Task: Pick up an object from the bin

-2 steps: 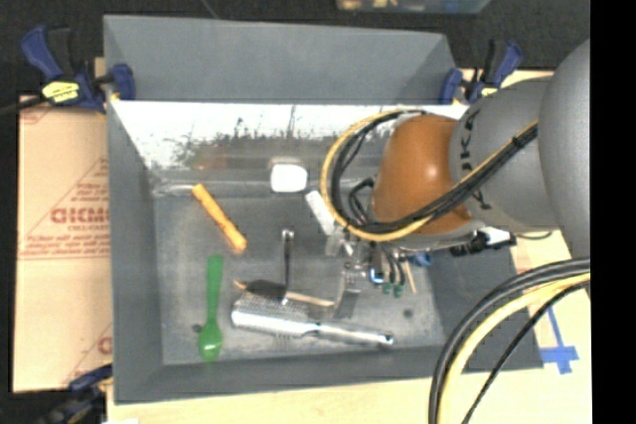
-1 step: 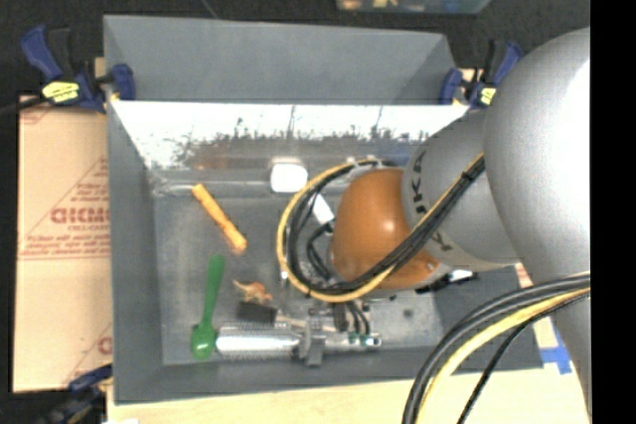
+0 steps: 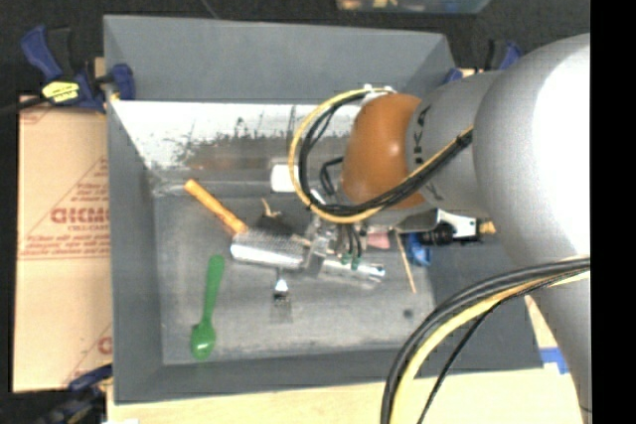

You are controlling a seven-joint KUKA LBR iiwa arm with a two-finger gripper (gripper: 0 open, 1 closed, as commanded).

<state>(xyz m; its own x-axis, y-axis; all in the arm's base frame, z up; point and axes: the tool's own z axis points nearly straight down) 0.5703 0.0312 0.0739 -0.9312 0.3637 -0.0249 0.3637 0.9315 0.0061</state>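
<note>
Silver tube (image 3: 260, 253) sits mid-bin, long axis running roughly left-right, its right end right at your jaws. Can't tell if they're spread or pinching it.

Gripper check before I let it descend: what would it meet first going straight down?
Probably the right end of the silver metal cylinder lying beneath the gripper, though depth is unclear.

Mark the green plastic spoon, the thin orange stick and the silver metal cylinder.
Green plastic spoon (image 3: 212, 291): camera view, on its handle.
Thin orange stick (image 3: 216, 207): camera view, mid-length.
Silver metal cylinder (image 3: 266, 255): camera view, mid-body.
</note>
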